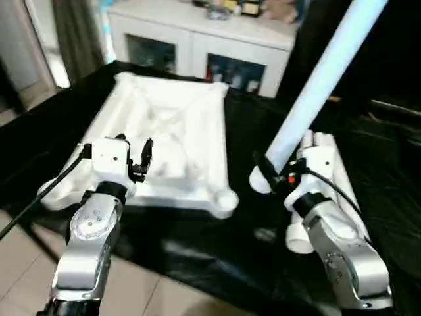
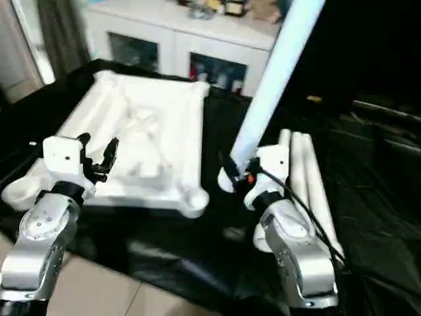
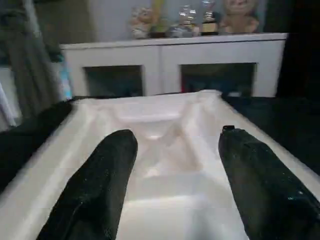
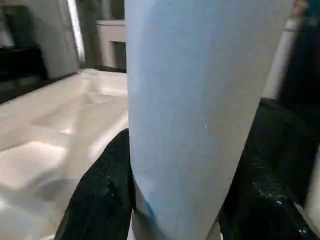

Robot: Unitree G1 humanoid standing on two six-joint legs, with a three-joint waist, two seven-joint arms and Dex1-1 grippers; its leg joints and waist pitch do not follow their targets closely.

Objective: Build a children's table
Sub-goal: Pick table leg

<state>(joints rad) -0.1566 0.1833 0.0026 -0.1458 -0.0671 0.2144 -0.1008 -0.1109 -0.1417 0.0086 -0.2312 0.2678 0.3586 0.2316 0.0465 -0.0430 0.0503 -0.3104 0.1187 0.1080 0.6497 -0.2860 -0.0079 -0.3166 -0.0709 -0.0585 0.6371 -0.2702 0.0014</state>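
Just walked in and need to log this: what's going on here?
A humanoid robot is building a children's table. Its right gripper holds one white leg tilted up off the black-draped surface. The table top lies underside up; the left gripper hovers open over it. More legs lie beside the right arm.

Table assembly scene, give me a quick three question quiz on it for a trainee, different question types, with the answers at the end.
1. True or false: the right gripper holds a white leg tilted up off the surface.
2. Multiple choice: the table top lies (A) ribbed side up, (B) smooth side up, (C) on its edge.
3. Fill in: the left gripper is ____ over the top's near end, holding nothing.

Key
1. True; more legs lie flat beside that arm.
2. A
3. open
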